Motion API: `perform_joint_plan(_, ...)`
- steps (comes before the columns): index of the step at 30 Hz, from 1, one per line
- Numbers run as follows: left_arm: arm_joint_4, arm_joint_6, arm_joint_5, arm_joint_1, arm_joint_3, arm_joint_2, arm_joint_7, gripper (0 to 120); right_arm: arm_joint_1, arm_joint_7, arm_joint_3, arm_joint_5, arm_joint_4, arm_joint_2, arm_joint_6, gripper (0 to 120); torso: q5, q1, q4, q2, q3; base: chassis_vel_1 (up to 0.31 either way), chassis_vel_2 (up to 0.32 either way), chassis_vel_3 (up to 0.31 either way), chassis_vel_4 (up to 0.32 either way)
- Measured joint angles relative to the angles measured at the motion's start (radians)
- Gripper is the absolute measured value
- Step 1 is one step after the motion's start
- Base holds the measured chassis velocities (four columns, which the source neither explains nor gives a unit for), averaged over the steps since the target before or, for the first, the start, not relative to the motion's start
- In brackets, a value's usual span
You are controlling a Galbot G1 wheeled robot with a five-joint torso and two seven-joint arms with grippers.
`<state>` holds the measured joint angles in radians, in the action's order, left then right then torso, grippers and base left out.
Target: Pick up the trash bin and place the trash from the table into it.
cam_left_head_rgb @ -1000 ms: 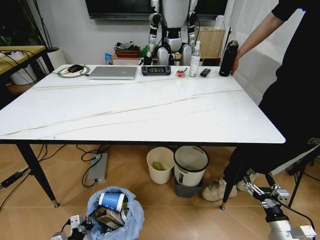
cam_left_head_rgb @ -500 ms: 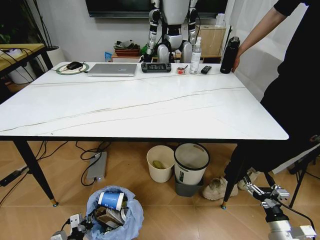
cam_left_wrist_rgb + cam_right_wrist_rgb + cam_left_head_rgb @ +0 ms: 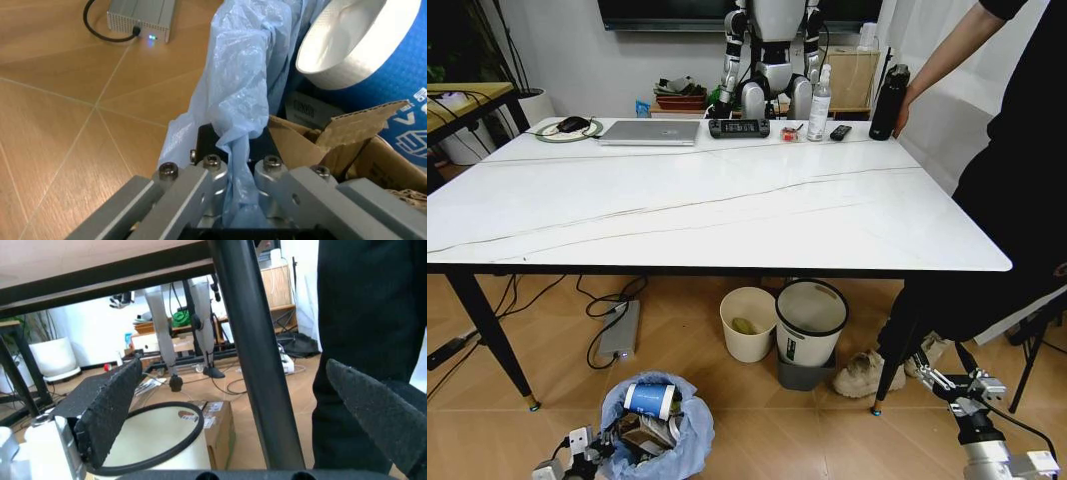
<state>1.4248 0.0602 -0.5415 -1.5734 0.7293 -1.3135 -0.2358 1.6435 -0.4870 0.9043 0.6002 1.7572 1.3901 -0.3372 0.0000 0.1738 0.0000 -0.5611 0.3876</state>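
The trash bin (image 3: 659, 430), lined with a puffy light-blue bag, is held off the floor in front of the table (image 3: 727, 215). Trash lies inside it: a blue paper cup (image 3: 649, 400) and torn brown cardboard (image 3: 642, 432). My left gripper (image 3: 577, 458) is low beside the bin, shut on the bag's rim. The left wrist view shows that gripper (image 3: 237, 167) pinching the blue plastic (image 3: 243, 100), with the cup (image 3: 373, 60) and cardboard (image 3: 350, 132) just behind. My right gripper (image 3: 947, 385) is held open just below the tabletop by the table's right front leg (image 3: 253, 355).
A cream bucket (image 3: 747, 325) and a grey-and-white bin (image 3: 809, 320) stand under the table. A laptop (image 3: 649, 133), a black bottle (image 3: 889, 102) and small items line the far edge. A person (image 3: 1017, 200) stands at the right with a hand on the bottle. A power brick (image 3: 621, 332) lies on the floor.
The whole head picture has shifted a little, so the camera has moved. The bin and both grippers keep the same places relative to me.
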Motion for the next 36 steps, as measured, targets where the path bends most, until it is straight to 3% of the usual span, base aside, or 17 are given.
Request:
perform_joint_plan(25,-0.004,0.009,-0.006,0.013,-0.001,0.012,0.009,0,0.0,0.0,0.0,0.0,0.0,0.0,0.0,100,0.0,-0.033,0.0,0.087,-0.053,0.0,0.0,0.0,0.0)
perform_joint_plan(36,-0.002,-0.005,-0.003,0.014,0.0,0.012,0.01,0,0.0,0.0,0.0,0.0,0.0,0.0,0.0,100,0.0,-0.054,0.0,0.147,-0.094,0.0,0.0,0.0,0.0)
